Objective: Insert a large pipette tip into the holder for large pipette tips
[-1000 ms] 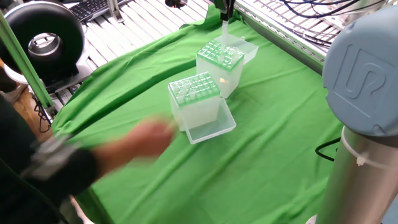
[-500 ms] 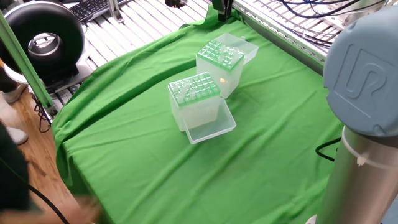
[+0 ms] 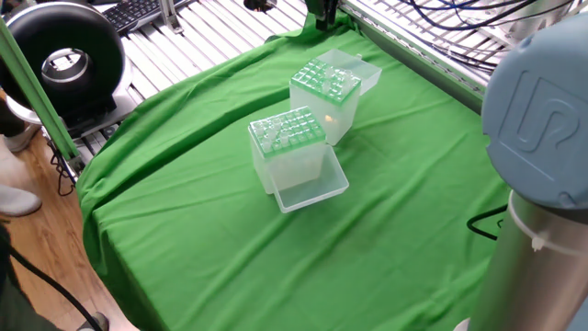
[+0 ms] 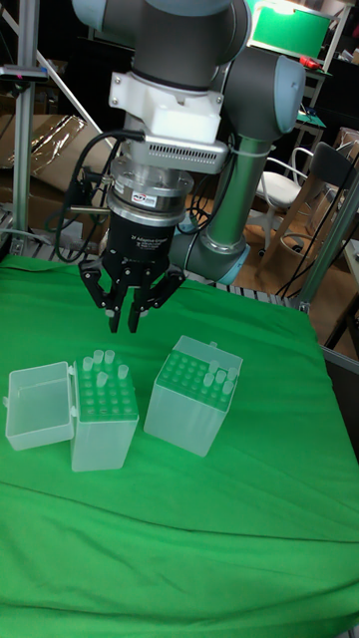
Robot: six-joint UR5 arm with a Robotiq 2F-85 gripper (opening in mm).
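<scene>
The holder for large pipette tips [image 3: 324, 92] [image 4: 104, 419] is the far box in the fixed view and the left box in the tall fixed view. Its clear lid [image 4: 38, 404] hangs open to the side. A few large pipette tips [image 4: 101, 361] stand upright in its back rows. My gripper [image 4: 124, 321] hovers a little above and behind the holder. Its fingers are slightly apart with nothing between them. In the fixed view the gripper [image 3: 323, 15] is mostly cut off by the top edge.
A second tip box [image 3: 288, 147] [image 4: 192, 396] stands close beside the holder, its lid [image 3: 313, 188] lying open on the green cloth. My arm's base [image 3: 542, 156] fills the right foreground. A person's shoe [image 3: 18, 198] and a black round device [image 3: 62, 57] are at left.
One second ago the gripper held a tip above the holder. The tip has since left the gripper, and the gripper has shifted slightly sideways at the same height. The person's arm has withdrawn from the front left.
</scene>
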